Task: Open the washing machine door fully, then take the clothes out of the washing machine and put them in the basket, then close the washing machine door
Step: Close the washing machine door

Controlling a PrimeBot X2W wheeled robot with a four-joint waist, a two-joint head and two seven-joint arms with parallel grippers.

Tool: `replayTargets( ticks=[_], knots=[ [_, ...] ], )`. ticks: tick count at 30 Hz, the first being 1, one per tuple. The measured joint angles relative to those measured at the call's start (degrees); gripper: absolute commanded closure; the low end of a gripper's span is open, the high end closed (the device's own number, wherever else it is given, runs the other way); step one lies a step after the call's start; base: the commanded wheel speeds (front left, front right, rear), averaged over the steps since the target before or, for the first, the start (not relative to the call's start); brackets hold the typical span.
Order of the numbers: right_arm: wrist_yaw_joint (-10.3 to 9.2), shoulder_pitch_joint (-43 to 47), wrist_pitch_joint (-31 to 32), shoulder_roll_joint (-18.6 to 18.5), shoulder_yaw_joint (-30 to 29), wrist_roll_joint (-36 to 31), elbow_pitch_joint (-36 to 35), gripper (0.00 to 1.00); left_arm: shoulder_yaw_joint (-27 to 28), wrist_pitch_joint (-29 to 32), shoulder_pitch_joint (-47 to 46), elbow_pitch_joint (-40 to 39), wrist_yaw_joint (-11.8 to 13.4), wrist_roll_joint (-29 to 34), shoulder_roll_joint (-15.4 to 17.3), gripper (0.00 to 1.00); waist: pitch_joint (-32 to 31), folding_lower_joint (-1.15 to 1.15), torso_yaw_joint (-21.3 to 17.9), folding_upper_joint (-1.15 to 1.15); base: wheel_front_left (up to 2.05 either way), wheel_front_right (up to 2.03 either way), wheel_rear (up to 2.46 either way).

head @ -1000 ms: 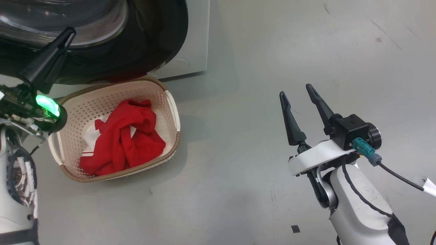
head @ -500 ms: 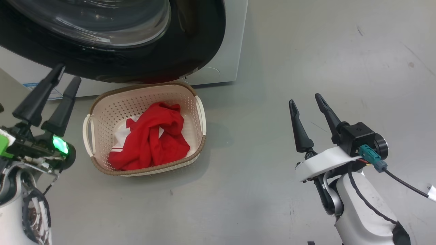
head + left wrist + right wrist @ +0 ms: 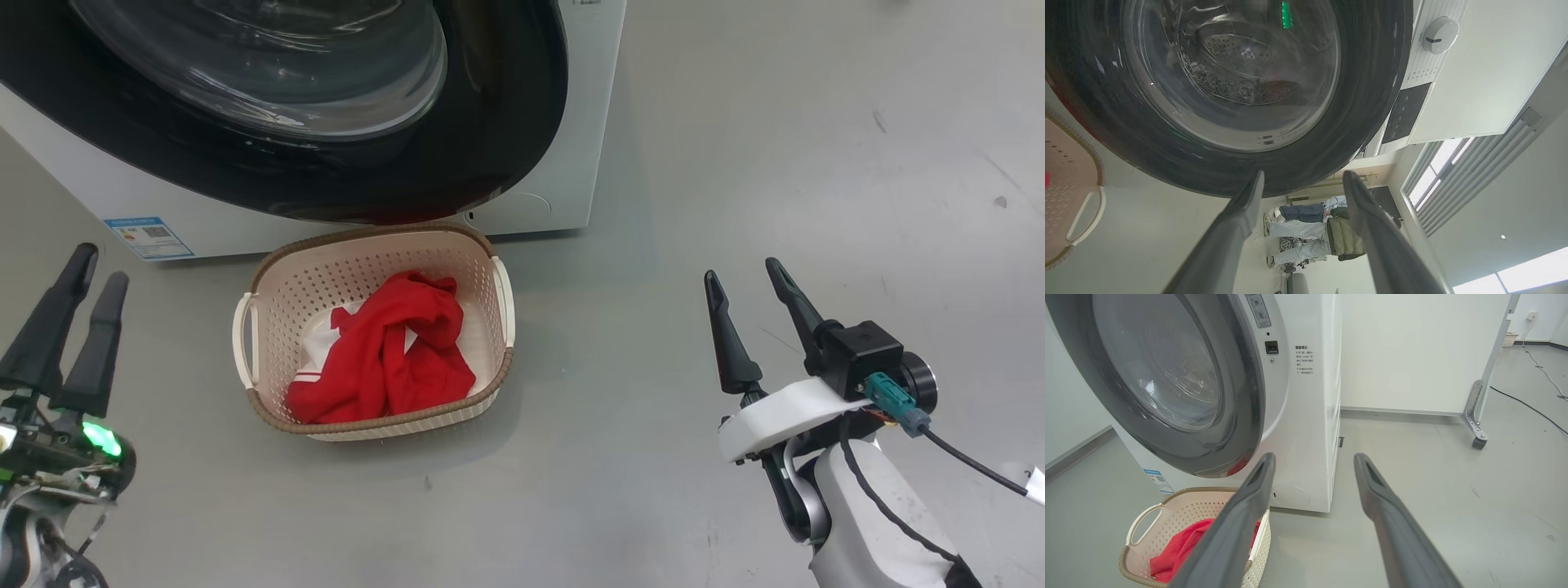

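Washing machine (image 3: 592, 122): white front-loader. Its door (image 3: 277, 90) stands ajar, off the front panel; the latch has not caught.

Judged step: finishing the close. To do it well, press flat on the black rim, not the glass bowl. Push straight in until it seats, keeping the arm clear of the basket below.

Door: wide glossy black rim and clear bulging glass with the drum visible through it. There is a red glint at the rim's 6 o'clock.

Basket (image 3: 367, 234): on the floor at 6 o'clock of the door, just beside the washer. The red garment (image 3: 392, 359), white-trimmed, is heaped inside.

Left gripper (image 3: 102, 263) is at the basket's 8 o'clock and right gripper (image 3: 741, 271) at its 3 o'clock. Both have fingers spread and hold nothing.
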Motion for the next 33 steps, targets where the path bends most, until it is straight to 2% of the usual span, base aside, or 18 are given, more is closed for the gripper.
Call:
replayTargets(
  ticks=[5,10,14,18,23,27,30,33],
  knots=[
    [0.07,1.57,0.01,0.01,-0.83,0.0,0.4,0.0,1.36,-6.46,2.17,-3.96,0.0,7.94,-0.33,0.0,-1.53,0.0,0.2,0.0,0.0,0.0,0.0],
    [0.46,2.08,0.01,0.02,-1.11,-0.04,0.82,0.0,0.49,-13.63,3.86,-8.81,0.0,20.17,-0.3,0.0,-3.18,0.0,0.45,0.0,0.0,0.0,0.0],
    [0.48,2.26,0.0,0.01,-1.22,-0.99,0.9,0.0,-3.35,-18.45,6.46,-12.35,0.0,32.14,-0.01,0.0,-4.6,0.0,0.47,0.0,0.0,0.0,0.0],
    [0.48,3.55,0.01,-0.05,-1.59,-1.02,1.14,0.0,-8.5,-22.86,9.57,-14.58,-0.03,45.09,3.5,0.0,-6.12,0.0,0.41,0.0,0.0,0.0,0.0],
    [0.49,4.91,0.01,-0.13,-1.97,-1.09,1.45,0.0,-13.36,-28.99,14.19,-14.18,-0.03,58.82,6.23,0.0,-8.1,0.0,0.38,0.0,0.0,0.0,0.0],
    [0.49,6.43,0.01,-0.12,-2.16,-1.1,1.55,0.0,-14.7,-33.0,18.12,-12.05,-0.09,68.13,6.69,0.0,-9.59,0.0,0.38,0.0,0.0,0.0,0.0],
    [0.48,7.0,0.0,-0.12,-2.42,-1.1,1.54,0.0,-15.43,-35.17,20.22,-11.14,-0.2,73.4,7.04,0.0,-10.27,0.0,0.38,0.0,0.0,0.0,0.0],
    [0.48,7.58,0.01,-0.12,-2.72,-1.11,1.53,0.0,-16.59,-36.86,21.16,-9.83,1.14,78.04,7.5,0.0,-10.58,0.0,0.37,0.0,0.0,0.0,0.0]
  ],
)
